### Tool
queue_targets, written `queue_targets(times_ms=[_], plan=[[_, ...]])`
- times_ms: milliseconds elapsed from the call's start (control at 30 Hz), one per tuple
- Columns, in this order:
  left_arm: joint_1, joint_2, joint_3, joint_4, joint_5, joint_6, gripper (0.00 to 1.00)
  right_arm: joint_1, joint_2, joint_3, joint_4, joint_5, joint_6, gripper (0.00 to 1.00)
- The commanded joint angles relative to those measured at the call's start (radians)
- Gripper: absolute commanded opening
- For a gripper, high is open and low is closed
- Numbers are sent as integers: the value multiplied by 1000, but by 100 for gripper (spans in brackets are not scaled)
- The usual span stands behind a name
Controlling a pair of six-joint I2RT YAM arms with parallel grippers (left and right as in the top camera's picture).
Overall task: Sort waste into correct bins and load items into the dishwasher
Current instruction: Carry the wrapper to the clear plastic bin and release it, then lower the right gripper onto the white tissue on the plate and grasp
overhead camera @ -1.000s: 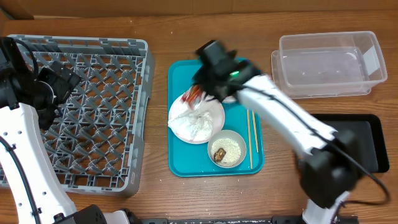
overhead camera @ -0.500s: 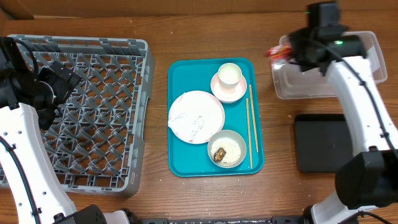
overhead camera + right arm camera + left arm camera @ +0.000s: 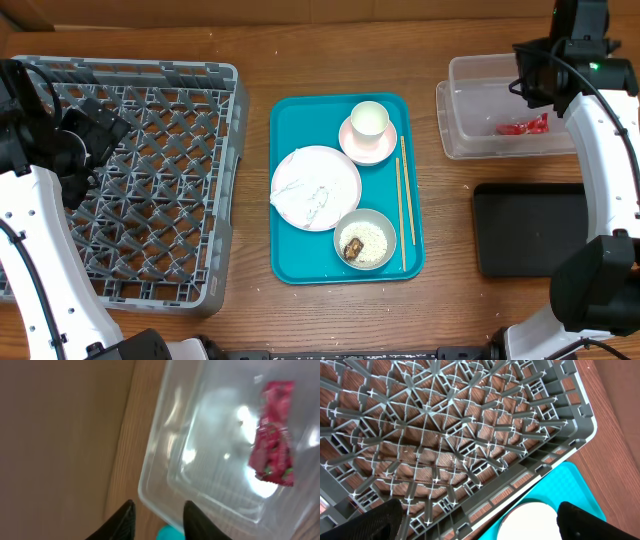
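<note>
**Step in hand: wrapper disposal, right arm**

- Status: the red snack wrapper (image 3: 272, 435) lies flat on the floor of the clear tub (image 3: 470, 70), free of any finger. The right gripper (image 3: 159, 505) hangs over a tub corner with its jaws apart and nothing between them.
- The left gripper (image 3: 477, 510) is spread wide and empty above the left-middle of the dish rack (image 3: 228, 180).
- Procedure: with both right fingertips already above the tub rim, traverse. A low exit risks hooking the thin wall and dragging the tub.
- Likely next target: the crumpled tissue (image 3: 305, 192) on the round plate (image 3: 345, 170).
- Clearances: bare table separates the tub from the teal tray (image 3: 290, 250), which gives an open return lane. The black tray (image 3: 530, 230) lies just in front of the tub. On approach, keep clear of the chopsticks (image 3: 403, 205) and the cup (image 3: 368, 119)
</note>
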Motion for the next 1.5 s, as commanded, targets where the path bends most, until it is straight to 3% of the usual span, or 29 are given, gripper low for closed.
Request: queue_targets(times_ms=[0, 133, 267, 300, 367, 467, 500, 533, 600, 733, 833, 967, 1067, 1467], plan=[[3, -4, 14, 0, -3, -13, 100, 8, 4, 16, 14, -323, -237, 25], [3, -4, 14, 0, -3, -12, 100, 50, 4, 16, 9, -616, -385, 22], [3, -4, 14, 0, -3, -13, 100, 166, 4, 16, -41, -685, -508, 28], [3, -4, 14, 0, -3, -12, 100, 224, 4, 16, -72, -657, -539, 41], [3, -4, 14, 0, -3, -12, 100, 308, 4, 16, -113, -566, -541, 55], [3, -4, 14, 0, -3, -13, 100, 434, 5, 16, -158, -427, -537, 71], [3, -4, 14, 0, -3, -13, 100, 474, 5, 15, -165, -392, -532, 90], [3, -4, 14, 0, -3, -12, 100, 520, 5, 11, -166, -356, -521, 98], [3, -4, 14, 0, -3, -13, 100, 600, 5, 1, -168, -288, -465, 100], [3, -4, 14, 0, -3, -13, 100, 744, 5, -37, -167, -117, -288, 98], [3, -4, 14, 0, -3, -13, 100, 813, 6, -67, -163, -10, -212, 89], [3, -4, 14, 0, -3, -13, 100, 863, 7, -134, -92, 23, -187, 73], [3, -4, 14, 0, -3, -13, 100, 869, 7, -201, -16, 21, -187, 68], [3, -4, 14, 0, -3, -13, 100, 869, 97, -274, 94, -9, -164, 67]])
